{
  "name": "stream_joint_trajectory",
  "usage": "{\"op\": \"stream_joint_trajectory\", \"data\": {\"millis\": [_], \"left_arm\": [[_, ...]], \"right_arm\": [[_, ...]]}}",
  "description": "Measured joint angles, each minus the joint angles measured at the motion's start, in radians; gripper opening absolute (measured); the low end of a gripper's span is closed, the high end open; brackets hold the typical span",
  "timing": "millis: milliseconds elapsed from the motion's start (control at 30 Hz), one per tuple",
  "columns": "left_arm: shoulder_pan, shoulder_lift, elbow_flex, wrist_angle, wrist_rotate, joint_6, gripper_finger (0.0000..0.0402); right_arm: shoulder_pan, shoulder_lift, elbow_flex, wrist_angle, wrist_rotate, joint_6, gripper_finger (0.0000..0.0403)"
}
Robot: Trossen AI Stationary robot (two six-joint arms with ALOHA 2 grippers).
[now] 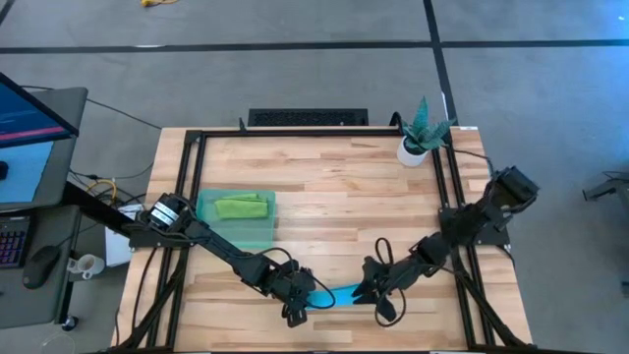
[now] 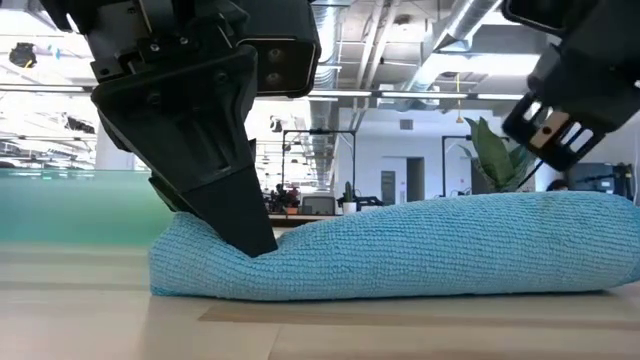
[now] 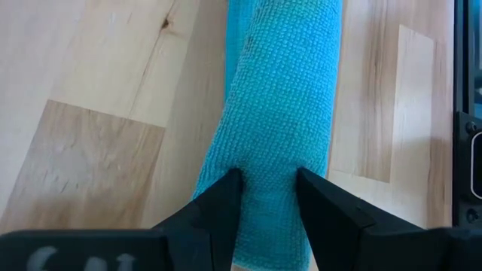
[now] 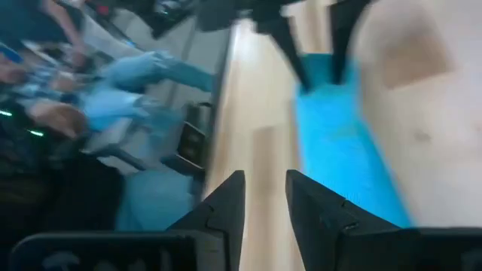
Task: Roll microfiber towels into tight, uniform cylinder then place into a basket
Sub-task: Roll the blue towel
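Note:
The sky blue towel (image 1: 339, 293) lies as a long roll on the wooden table near its front edge; it also shows in the low view (image 2: 420, 245). My left gripper (image 1: 301, 301) is shut on the roll's left end. My right gripper (image 1: 373, 291) is at the roll's right end, raised above it in the low view (image 2: 560, 110). Its fingers (image 4: 265, 181) are a little apart, with only bare table between them and the towel (image 4: 339, 143) beside them. The lime green towel (image 1: 241, 206) lies in the teal basket (image 1: 208, 228) at the table's left. My left gripper pinches the blue roll near its left end (image 3: 269, 162) between its two fingers (image 3: 226, 197), which lie across the roll. The fingers come from above, slanting down (image 2: 235, 210). The cloth is dented in between them. The roll lies on the table along its whole length.
A potted plant (image 1: 423, 133) stands at the table's far right corner. The black frame rails (image 1: 187, 197) run along the table's left, right and far sides. Bare wood lies between the basket and the plant.

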Motion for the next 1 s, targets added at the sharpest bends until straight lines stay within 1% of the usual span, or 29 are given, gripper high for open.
{"op": "stream_joint_trajectory", "data": {"millis": [67, 233, 400, 533, 733, 933, 1000], "left_arm": [[0.001, 0.000, 0.000, 0.000, 0.001, 0.000, 0.0130], [0.001, 0.000, 0.000, 0.000, 0.000, 0.000, 0.0130], [0.001, 0.000, 0.001, 0.000, 0.000, 0.000, 0.0130], [0.001, 0.000, 0.001, 0.000, -0.001, -0.005, 0.0130], [0.001, 0.000, 0.001, 0.000, -0.003, -0.007, 0.0130], [0.002, 0.000, 0.002, 0.002, -0.005, -0.007, 0.0130], [0.002, 0.000, 0.002, 0.002, -0.005, -0.007, 0.0130]], "right_arm": [[-0.004, 0.054, 0.007, 0.070, -0.034, 0.019, 0.0121], [-0.026, 0.163, 0.004, 0.163, -0.111, 0.097, 0.0121], [-0.056, 0.229, 0.005, 0.168, -0.125, 0.187, 0.0120], [-0.069, 0.246, 0.008, 0.175, -0.128, 0.238, 0.0121], [-0.062, 0.242, 0.008, 0.162, -0.131, 0.266, 0.0119], [-0.075, 0.235, 0.014, 0.040, -0.134, 0.357, 0.0118], [-0.082, 0.234, 0.016, 0.024, -0.134, 0.377, 0.0118]]}}
